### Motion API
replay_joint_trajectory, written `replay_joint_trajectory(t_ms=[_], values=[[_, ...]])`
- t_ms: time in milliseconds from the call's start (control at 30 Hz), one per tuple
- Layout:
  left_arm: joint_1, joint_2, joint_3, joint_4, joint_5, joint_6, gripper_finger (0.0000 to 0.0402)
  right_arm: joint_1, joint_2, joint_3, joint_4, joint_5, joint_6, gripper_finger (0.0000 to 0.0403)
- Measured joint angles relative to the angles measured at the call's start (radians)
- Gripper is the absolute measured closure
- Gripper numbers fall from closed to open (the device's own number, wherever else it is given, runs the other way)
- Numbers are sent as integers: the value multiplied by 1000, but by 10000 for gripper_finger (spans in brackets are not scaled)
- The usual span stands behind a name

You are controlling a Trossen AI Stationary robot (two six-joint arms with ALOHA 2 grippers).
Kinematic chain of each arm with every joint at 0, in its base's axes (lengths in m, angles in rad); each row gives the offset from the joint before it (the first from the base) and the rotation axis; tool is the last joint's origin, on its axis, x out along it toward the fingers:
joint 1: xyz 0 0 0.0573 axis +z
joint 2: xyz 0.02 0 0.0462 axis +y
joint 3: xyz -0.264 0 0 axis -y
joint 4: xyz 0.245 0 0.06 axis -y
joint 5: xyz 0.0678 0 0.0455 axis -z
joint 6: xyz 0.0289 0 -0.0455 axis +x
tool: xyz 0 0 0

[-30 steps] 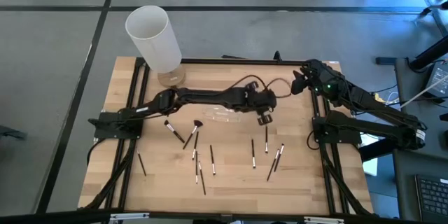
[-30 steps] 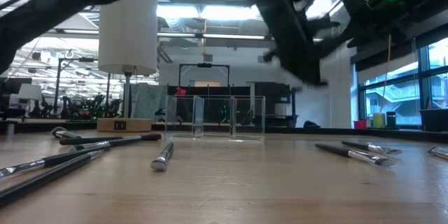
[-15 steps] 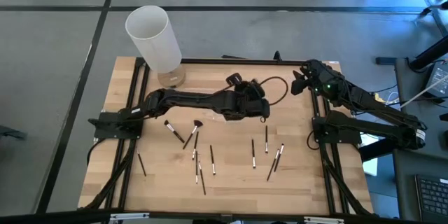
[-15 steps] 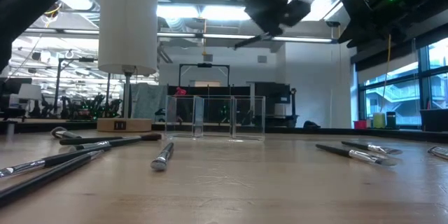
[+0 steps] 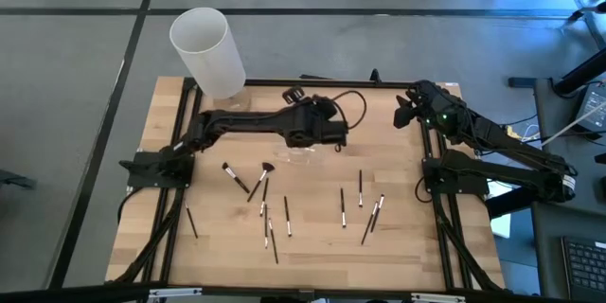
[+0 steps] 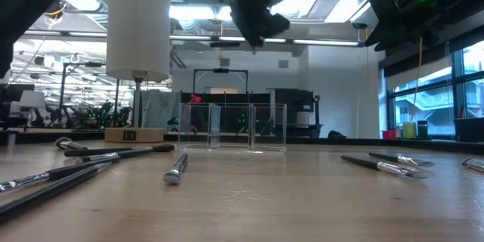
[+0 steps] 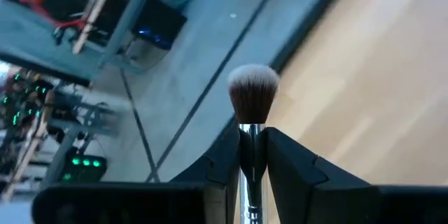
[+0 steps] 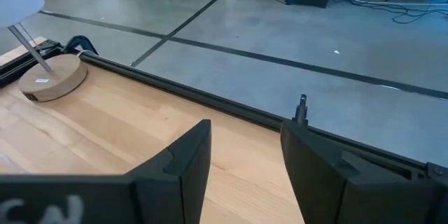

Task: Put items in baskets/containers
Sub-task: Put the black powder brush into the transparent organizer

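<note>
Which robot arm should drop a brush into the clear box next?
The left. Its gripper already clamps a fluffy brush and hangs above the clear organizer. The right gripper waits empty, jaws open, at the table's far edge.

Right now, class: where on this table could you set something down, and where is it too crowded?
Bare wood lies along the near edge below the brushes, and at the far right, between the organizer and the right gripper. The middle is crowded with scattered brushes, with the left gripper over the organizer holding a brush.

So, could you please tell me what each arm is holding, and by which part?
The left gripper grips a makeup brush by its silver ferrule, just below the bristles. The right gripper holds nothing.
</note>
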Motion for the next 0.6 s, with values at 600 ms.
replay_joint_trajectory(t_ms=[600], values=[[102, -235, -474, 129, 4, -54, 340, 0, 2, 0, 21, -2, 19, 231]])
